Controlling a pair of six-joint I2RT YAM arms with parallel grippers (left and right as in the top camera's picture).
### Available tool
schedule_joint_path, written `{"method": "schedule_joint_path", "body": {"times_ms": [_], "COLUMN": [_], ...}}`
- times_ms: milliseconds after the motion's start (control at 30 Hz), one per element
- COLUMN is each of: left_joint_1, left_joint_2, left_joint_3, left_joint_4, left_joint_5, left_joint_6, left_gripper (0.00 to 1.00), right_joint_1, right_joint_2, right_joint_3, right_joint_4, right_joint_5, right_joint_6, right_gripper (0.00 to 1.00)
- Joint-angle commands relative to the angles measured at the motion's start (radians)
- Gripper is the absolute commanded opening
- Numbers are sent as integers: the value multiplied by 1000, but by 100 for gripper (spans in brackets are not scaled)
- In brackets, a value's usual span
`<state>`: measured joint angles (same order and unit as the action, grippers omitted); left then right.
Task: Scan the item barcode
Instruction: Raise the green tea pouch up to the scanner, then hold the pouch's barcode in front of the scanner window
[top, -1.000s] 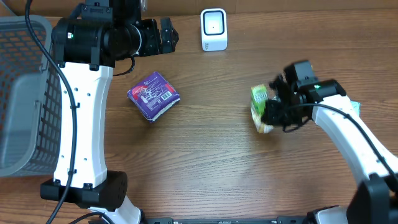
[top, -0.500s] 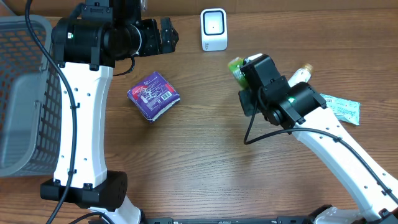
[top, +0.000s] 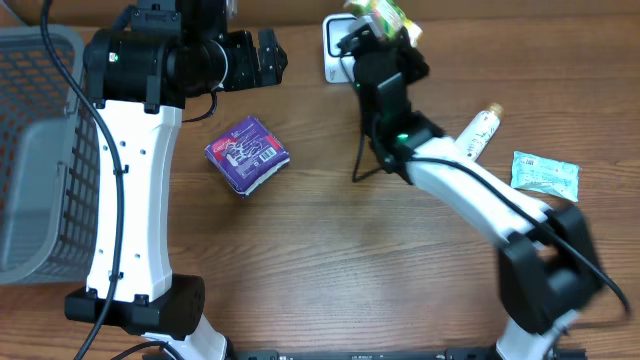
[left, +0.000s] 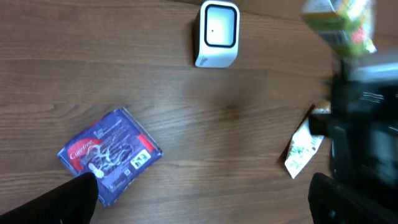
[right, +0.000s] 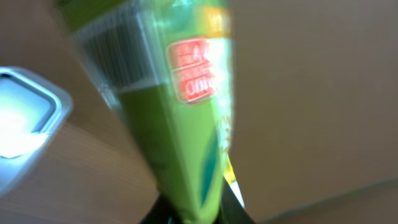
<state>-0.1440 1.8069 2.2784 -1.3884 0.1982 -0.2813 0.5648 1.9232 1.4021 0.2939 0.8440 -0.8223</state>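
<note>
One green packet (right: 180, 124): right tool (right: 193, 214) is clamping it just beside the scanner (left: 217, 34).
Barcode (right: 109, 46): should be facing the scanner window, steadily.
Left tool (top: 265, 55): is standing apart.

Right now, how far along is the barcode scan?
Done: the green packet is lifted, pinched in the right gripper. In hand: it is held near the white scanner, barcode stripes visible on its upper end. Left: whether a scan registered cannot be told; the purple pack and bottle lie untouched; left gripper idle, open.
</note>
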Motion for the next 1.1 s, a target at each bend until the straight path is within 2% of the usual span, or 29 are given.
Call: {"method": "schedule_joint_path", "body": {"times_ms": [0,67,100,200,400,533,600,1067], "left_joint_1": [-6,-6,-6,-6,-6,-6,-6,-6], "left_joint_2": [4,4,4,4,4,4,4,4], "left_joint_3": [-2,-2,-2,-2,-2,-2,-2,-2], "left_joint_4": [1,1,1,1,1,1,1,1], "left_joint_5": [2,2,2,2,2,2,2,2], "left_joint_6": [12,12,12,12,12,12,12,12], "left_gripper": [100,100,100,100,100,100,100,100], "right_joint_1": [-11,-28,-32,-51,-89,-91,-94,-98], "right_joint_2": [120,217,240,302,416,427,427,496], "right_joint_3": [24,24,25,40,238,353,387,396], "right_joint_4": [279,437,469,506,500,363,324,339], "right_joint_5": [67,-17,-48,-122,-131,-186,-221,-246], "right_joint_6": [-621,-812,-830,-830,-824,-823,-767,-547], "right_gripper": [4,4,4,4,4,4,4,4]}}
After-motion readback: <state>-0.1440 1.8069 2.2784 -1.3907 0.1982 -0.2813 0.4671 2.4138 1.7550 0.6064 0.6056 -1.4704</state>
